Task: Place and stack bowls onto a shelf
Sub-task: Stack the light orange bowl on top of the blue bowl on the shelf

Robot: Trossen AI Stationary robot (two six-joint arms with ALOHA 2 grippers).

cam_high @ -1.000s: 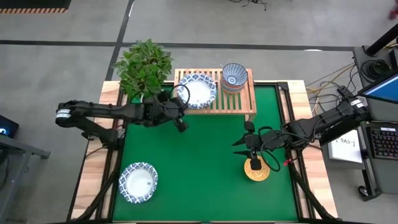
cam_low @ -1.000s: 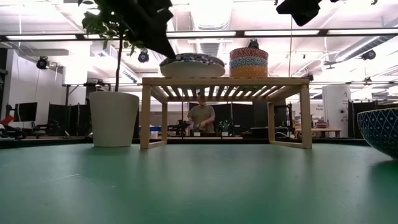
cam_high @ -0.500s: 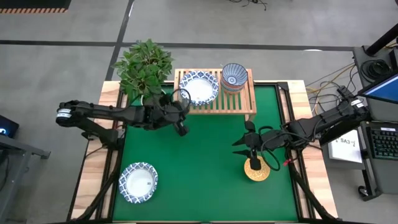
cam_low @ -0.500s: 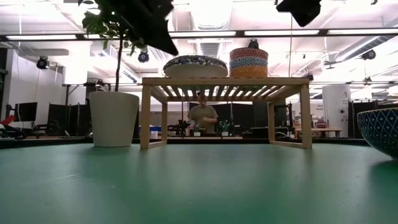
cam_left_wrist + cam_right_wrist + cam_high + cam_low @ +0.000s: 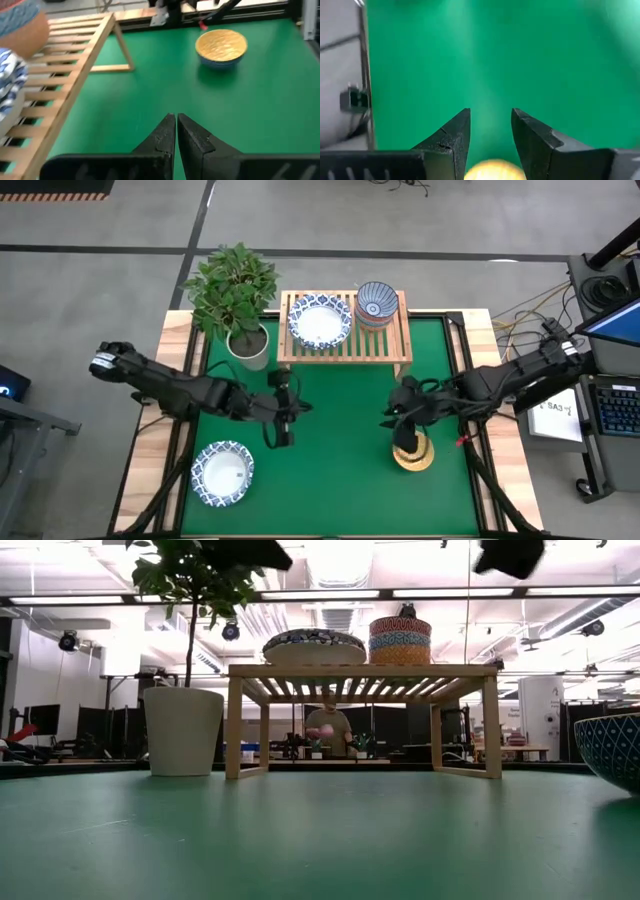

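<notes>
The light-wood shelf stands at the table's far edge. On its slatted top rest a wide white bowl with a blue-patterned rim and a stack of smaller bowls, topped by a dark blue patterned one. Another wide white bowl sits on the green mat near the left front. A golden yellow bowl sits on the mat at right. My left gripper hovers shut over the mat in front of the shelf. My right gripper hangs open high above the golden bowl.
A leafy plant in a white pot stands left of the shelf. Green mat lies open between the two grippers. In the low view a blue-patterned bowl wall shows at the right edge, and a person is far behind the shelf.
The wide bowl, tilted at the shelf's left end a second ago, now lies flat on the slats. My left gripper has let it go and drawn back from the shelf toward the near edge, out over the mat. My right gripper has shifted slightly over the golden bowl.
</notes>
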